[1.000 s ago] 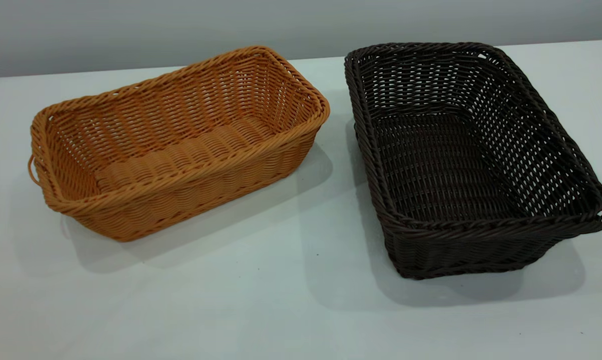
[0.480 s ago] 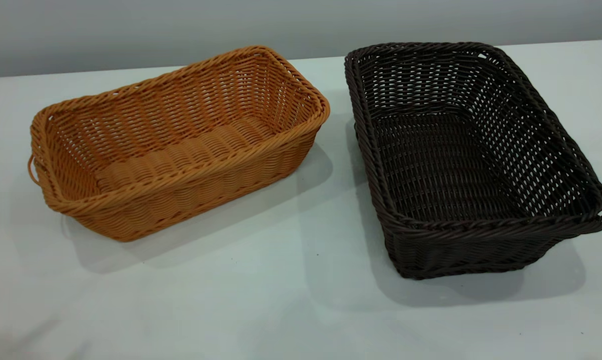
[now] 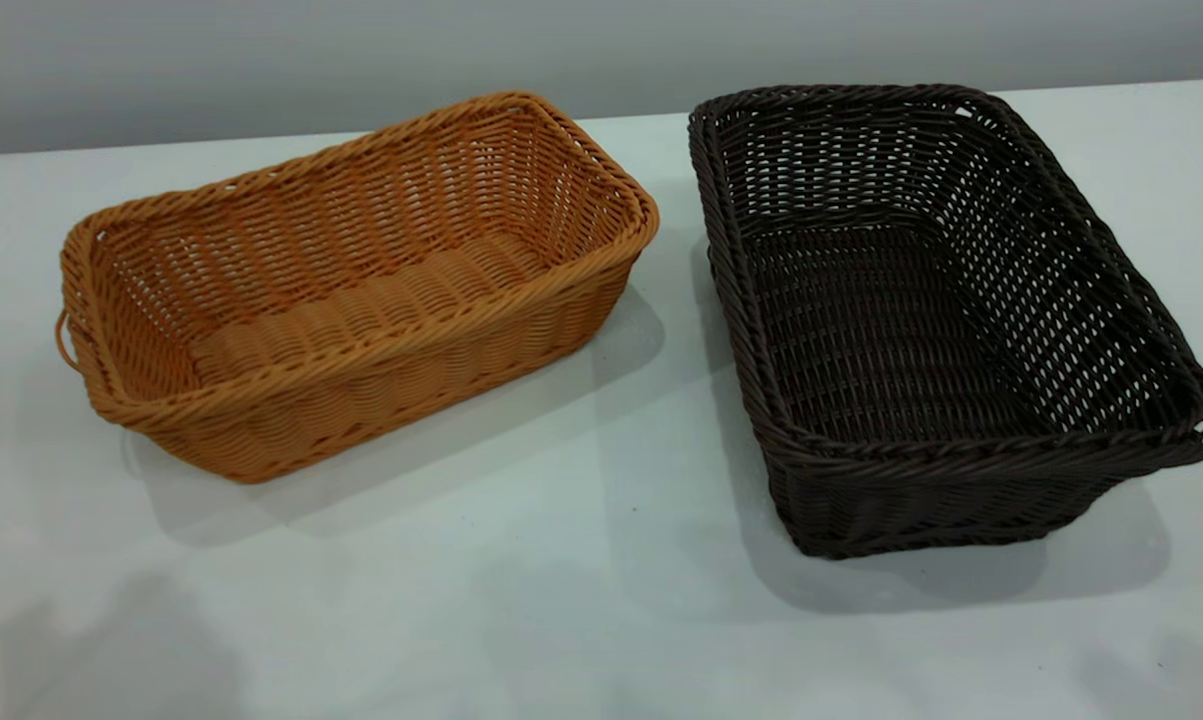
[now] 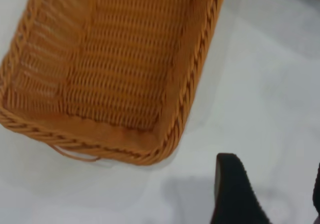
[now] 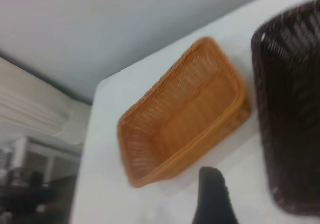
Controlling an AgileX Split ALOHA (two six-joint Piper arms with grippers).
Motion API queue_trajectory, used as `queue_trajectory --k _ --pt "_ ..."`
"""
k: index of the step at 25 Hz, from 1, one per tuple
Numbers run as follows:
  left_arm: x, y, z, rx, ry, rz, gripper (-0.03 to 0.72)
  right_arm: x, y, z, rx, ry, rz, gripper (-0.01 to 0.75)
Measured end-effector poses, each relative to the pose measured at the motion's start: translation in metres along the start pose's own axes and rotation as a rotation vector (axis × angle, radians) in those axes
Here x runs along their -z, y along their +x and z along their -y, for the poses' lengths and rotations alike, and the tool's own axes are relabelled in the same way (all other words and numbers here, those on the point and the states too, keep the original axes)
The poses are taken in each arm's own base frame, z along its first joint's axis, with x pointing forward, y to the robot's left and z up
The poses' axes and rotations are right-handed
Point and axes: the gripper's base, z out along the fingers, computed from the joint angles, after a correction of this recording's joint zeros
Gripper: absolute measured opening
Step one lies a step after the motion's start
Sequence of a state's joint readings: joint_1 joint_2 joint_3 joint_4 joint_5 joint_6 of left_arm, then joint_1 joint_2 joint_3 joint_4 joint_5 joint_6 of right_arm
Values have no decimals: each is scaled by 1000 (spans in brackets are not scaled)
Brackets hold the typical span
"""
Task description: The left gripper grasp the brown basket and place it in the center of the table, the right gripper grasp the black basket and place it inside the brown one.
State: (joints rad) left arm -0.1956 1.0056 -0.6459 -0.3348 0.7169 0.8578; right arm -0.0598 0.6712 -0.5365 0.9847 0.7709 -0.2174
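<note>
Exterior view: we see the brown basket (image 3: 351, 290) at the left of the table (image 3: 561, 600) and the black basket (image 3: 941, 320) at the right, the two standing apart, each upright on its base. Both are empty, and neither has yet been brought to the centre. Only a dark, blurred tip of a gripper shows in this view, at the left edge.

Left wrist view: the left gripper (image 4: 272, 194) hangs above the table just off the brown basket's end that carries the small loop (image 4: 75, 154). Its fingers (image 4: 235, 194) stand parted, with bare table between them, and hold nothing.

Right wrist view: a single dark finger (image 5: 214, 196) of the right gripper shows above the table between the two baskets; we cannot tell how its jaws stand, and nothing appears to be in them.

We judge both baskets light and fairly stiff, their woven walls likely to give a little under a pinch. The braided rim looks the surest place to take hold, one finger inside the wall and one outside, near the middle of a side so the basket does not tip. We judge that the loop would let it swing.
</note>
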Motion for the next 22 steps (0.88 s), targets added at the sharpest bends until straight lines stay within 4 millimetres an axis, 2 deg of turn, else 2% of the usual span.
queue_trajectory --k 5,13,22 --pt "-18 -4 -7 -56 -50 -63 340 -14 -4 7 -138 11 -59 443" --pt "-45 -17 -13 -102 -78 -52 339 -33 -9 17 -417 48 -114 443" --pt "-48 -47 -14 -125 -92 20 337 -66 -14 44 -734 198 -159 443"
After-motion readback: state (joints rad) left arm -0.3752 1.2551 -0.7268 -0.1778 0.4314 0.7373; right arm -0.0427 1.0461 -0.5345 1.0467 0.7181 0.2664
